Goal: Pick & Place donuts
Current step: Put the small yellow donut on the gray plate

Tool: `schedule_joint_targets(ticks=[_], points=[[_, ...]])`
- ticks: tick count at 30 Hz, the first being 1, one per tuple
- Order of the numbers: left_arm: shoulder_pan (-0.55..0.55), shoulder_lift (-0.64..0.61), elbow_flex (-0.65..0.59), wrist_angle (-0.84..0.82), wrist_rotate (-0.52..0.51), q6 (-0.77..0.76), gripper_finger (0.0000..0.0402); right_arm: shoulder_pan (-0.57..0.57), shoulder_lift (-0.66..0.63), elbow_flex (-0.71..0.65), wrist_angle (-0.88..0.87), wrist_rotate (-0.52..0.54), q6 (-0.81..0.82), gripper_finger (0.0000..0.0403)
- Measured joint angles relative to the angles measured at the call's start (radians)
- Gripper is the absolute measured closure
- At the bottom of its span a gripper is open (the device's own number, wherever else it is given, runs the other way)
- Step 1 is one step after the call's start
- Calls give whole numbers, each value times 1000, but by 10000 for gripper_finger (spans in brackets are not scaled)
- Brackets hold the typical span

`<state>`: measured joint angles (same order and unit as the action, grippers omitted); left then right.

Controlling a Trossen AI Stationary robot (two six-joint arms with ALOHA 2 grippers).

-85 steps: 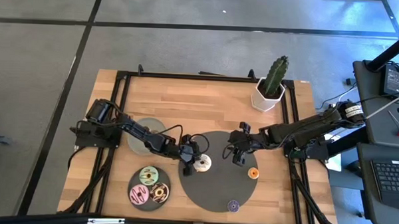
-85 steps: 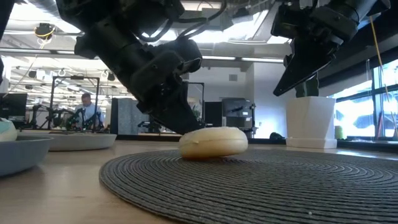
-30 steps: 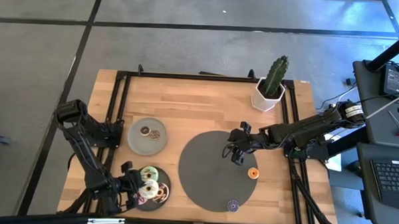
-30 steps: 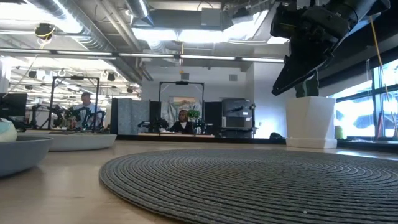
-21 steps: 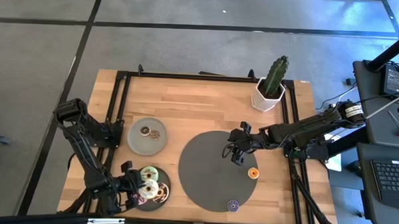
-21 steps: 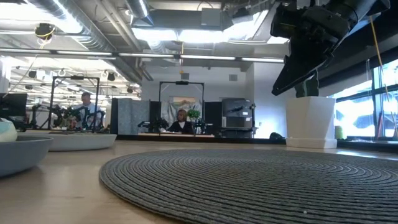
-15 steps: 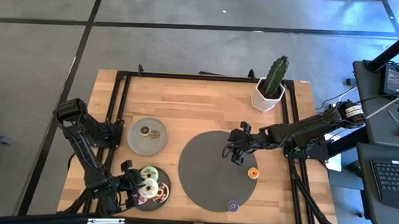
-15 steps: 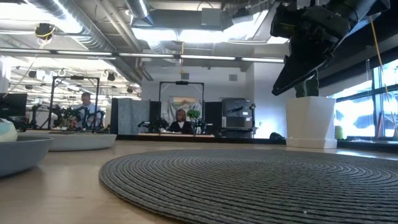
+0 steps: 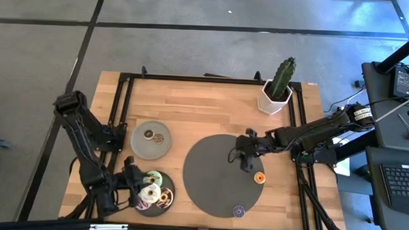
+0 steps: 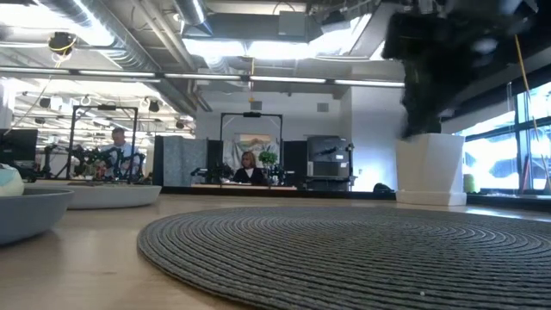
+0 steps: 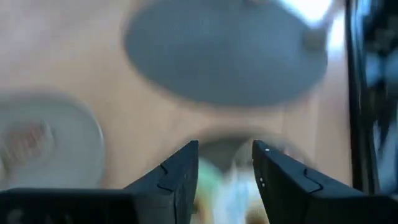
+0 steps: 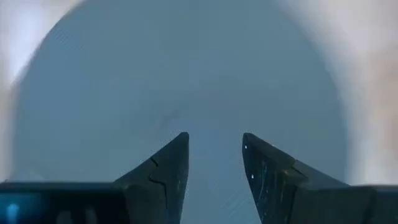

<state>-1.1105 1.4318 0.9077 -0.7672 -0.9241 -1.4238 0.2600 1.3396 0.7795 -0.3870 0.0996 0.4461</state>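
A small dark plate (image 9: 157, 210) at the near left holds a pale green donut (image 9: 152, 178), a white donut (image 9: 149, 193) and a chocolate donut (image 9: 165, 196). My left gripper (image 9: 134, 187) hovers open at the plate's left rim, and the left wrist view shows its fingers (image 11: 225, 146) apart above the plate. An orange donut (image 9: 259, 177) and a purple donut (image 9: 238, 211) lie on the large dark mat (image 9: 212, 177). My right gripper (image 9: 244, 159) hangs open over the mat's right part, with nothing between its fingers (image 12: 214, 138).
A light grey plate (image 9: 151, 146) with two small donuts stands left of the mat. A potted cactus (image 9: 279, 87) is at the far right. Black frame rails run along the table's left and right edges. In the low view, people sit in the room behind the table.
My left gripper has let go of the white donut, which now lies on the dark plate. It has drawn back a little toward the table's left edge, its arm rising. My right arm has started to move and shows blurred in the low view.
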Motion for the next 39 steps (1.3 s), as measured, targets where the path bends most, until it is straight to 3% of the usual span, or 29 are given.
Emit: schedule_joint_targets(ticks=[3,5,11,20,27,39], points=[[33,-20,0,2,-180,5,258,16,0,0,-93,-228,72,251],[76,-28,0,6,-209,5,257,39,0,0,-159,-248,143,251],[263,-29,0,16,-54,47,257,114,0,0,-422,-176,419,251],[467,-29,0,234,110,457,254,217,1,0,-441,-172,581,256],[532,-29,0,358,220,641,257,245,9,0,-436,-120,621,283],[543,-28,0,365,245,652,258,276,114,-1,-384,-133,619,292]])
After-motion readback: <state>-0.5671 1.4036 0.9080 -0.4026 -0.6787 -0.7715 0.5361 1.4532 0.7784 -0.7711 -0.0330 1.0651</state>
